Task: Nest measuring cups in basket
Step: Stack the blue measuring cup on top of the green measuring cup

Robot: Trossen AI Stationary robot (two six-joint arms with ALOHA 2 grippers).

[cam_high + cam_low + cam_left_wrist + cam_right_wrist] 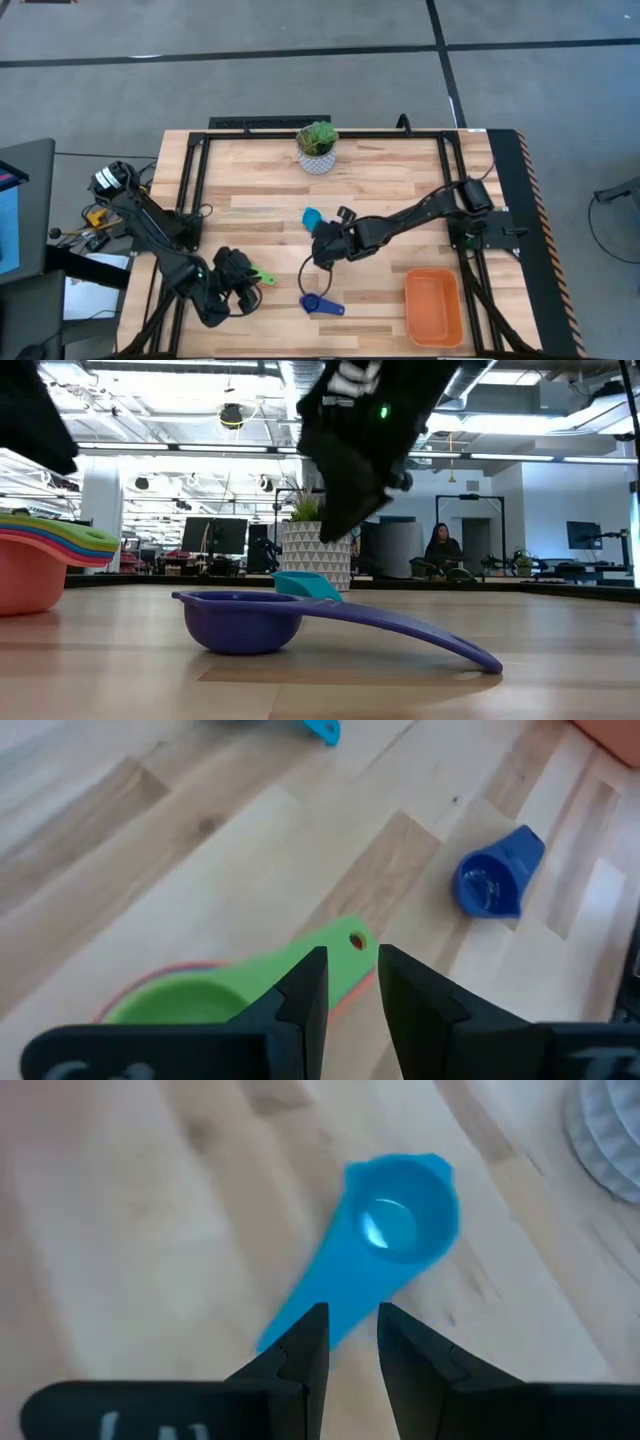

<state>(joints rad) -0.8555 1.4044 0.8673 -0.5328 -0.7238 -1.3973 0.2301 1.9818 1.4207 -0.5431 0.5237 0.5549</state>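
The orange basket (434, 306) is seen empty, a nested stack (45, 555) sits under the left gripper (238, 280), both jaws narrowly parted, nothing gripped.

From table centre I see open boards toward 10 o'clock. The plant pot (317, 149) blocks 12, the right arm (410, 215) crosses 3, the dark blue cup (318, 304) sits at 6, basket (434, 306) at 4.

you can't see the nested cups (40, 565) whole in the low view; the edge cuts them. the left gripper (236, 275) hides most of that stack from above.
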